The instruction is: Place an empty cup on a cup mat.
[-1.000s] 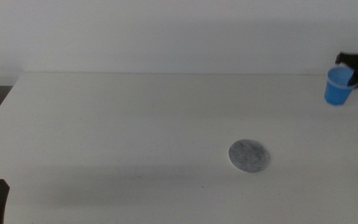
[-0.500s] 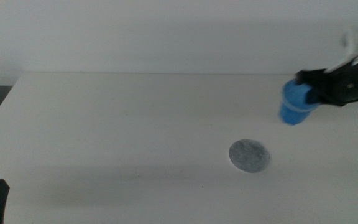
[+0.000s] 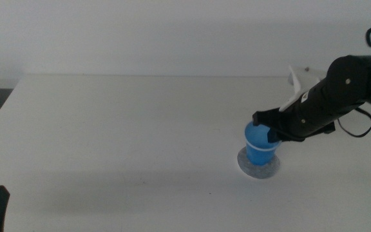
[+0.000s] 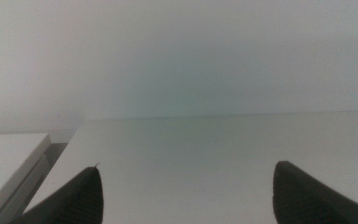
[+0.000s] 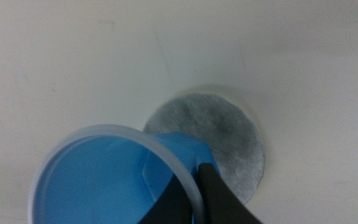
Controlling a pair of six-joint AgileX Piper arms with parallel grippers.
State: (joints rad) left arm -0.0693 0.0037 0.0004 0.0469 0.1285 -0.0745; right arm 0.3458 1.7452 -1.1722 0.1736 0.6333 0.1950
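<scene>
Cup: the cup [image 3: 261,143] is bright blue, tapered, with a thin pale rim, and empty inside as the right wrist view shows [image 5: 120,177]. It hangs upright or nearly so, low over the cup mat [image 3: 258,162]; whether its base touches the mat cannot be told.

Cup mat: a flat mottled grey disc on the white table [image 3: 121,129], partly covered by the cup in both views [image 5: 219,140].

Handling: by my judgement the cup is light, thin-walled and springy, so a hard squeeze would bend it and a loose one would let it slip. The rim wall, one jaw inside and one outside, looks like the sensible place to hold it.

Right gripper: the right gripper [image 3: 270,127] reaches in from the right and is closed on the cup's wall at the rim, one dark jaw seen against the cup's side [image 5: 219,199].

Left gripper: the left gripper [image 4: 185,193] waits at the near left table corner, its jaws spread wide with nothing between them.

Middle view only: the right gripper with part of its arm, the cup's height over the mat, and the waiting arm's tip at the bottom edge.

Right wrist view only: the cup's empty inside and how the base sits off to one side of the mat's centre, with a broad crescent of mat uncovered.

Left wrist view only: bare table and wall, no task object.
</scene>
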